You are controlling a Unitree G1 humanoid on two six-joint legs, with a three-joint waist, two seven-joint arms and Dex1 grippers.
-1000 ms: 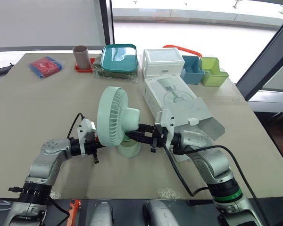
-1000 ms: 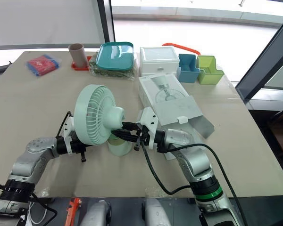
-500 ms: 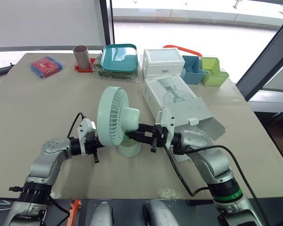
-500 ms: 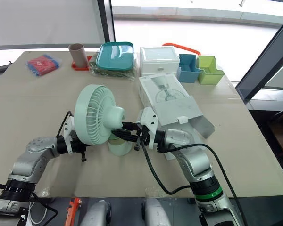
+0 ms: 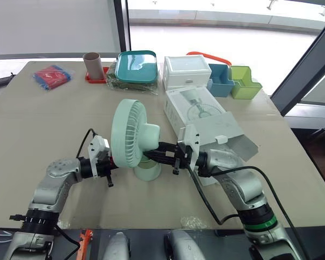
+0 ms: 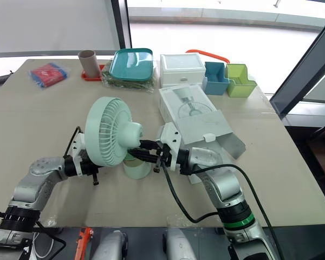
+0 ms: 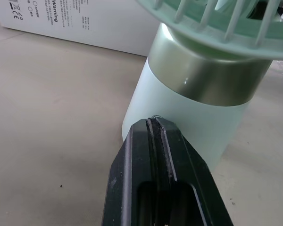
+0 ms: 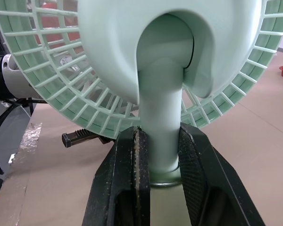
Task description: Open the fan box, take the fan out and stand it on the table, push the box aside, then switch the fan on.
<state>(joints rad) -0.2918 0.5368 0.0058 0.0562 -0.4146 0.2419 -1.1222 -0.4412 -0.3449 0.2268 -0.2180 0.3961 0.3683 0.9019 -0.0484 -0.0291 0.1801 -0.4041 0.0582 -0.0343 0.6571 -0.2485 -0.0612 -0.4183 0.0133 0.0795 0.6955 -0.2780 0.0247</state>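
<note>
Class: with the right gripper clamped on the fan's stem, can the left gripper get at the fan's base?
Very likely yes: the left gripper, shut, has its tips right at the base, with bare table on its side. The right gripper holds the stem higher up, from the opposite side.

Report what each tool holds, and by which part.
Right tool clamps the pale green plastic desk fan by its neck, just above the base. Left tool is shut at the base, holding nothing.
</note>
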